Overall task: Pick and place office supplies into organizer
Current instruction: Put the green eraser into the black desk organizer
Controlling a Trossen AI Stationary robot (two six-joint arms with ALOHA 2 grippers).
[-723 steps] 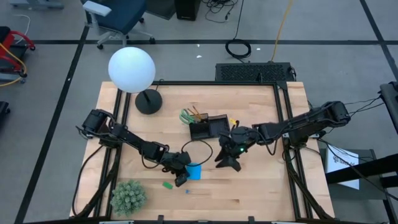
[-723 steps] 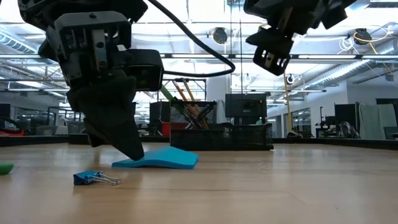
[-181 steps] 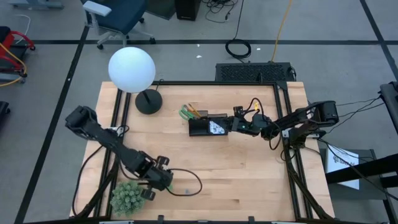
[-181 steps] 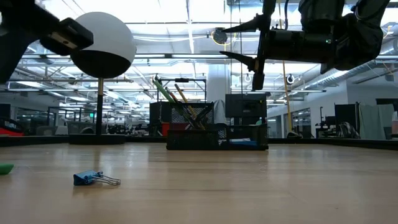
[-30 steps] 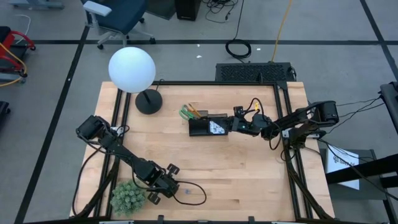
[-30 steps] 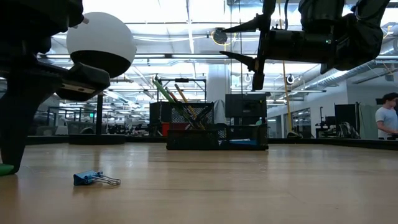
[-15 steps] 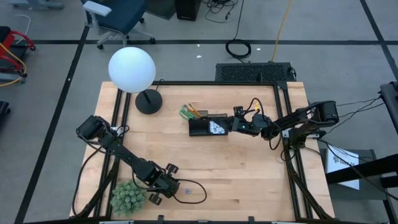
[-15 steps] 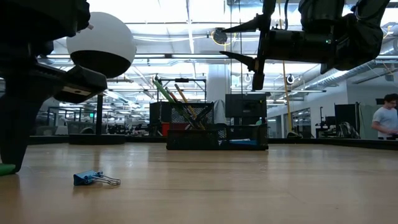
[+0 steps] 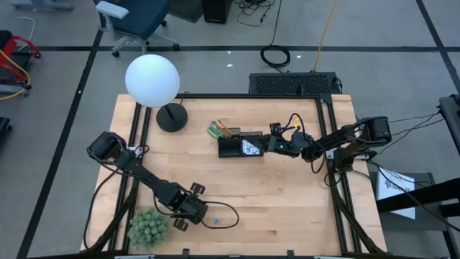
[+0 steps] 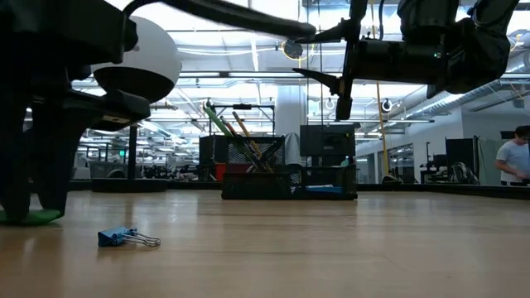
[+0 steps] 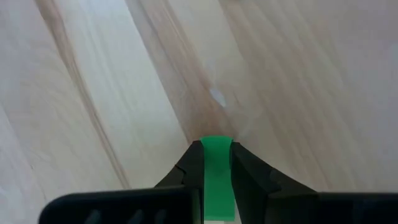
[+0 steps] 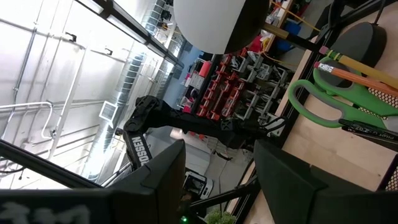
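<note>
My left gripper is clamped on the green eraser, which sits squarely between my fingers, down at the table beside the plant ball. My right gripper hangs spread, empty, above the organizer.

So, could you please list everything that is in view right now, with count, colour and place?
Eraser: one, green, clamped between the left gripper's fingers at the table's near left.
Binder clip: one, blue, on the table beside it.
Organizer: one, black, table centre.
Scissors: one, green-handled, in the organizer.
Pencils: orange-yellow, in the organizer; count unclear.
Lamp: one, white globe, far left.
Plant ball: one, green, near-left corner.
Person: one, background.
Left gripper: near left.
Right gripper: open, by the organizer.
</note>
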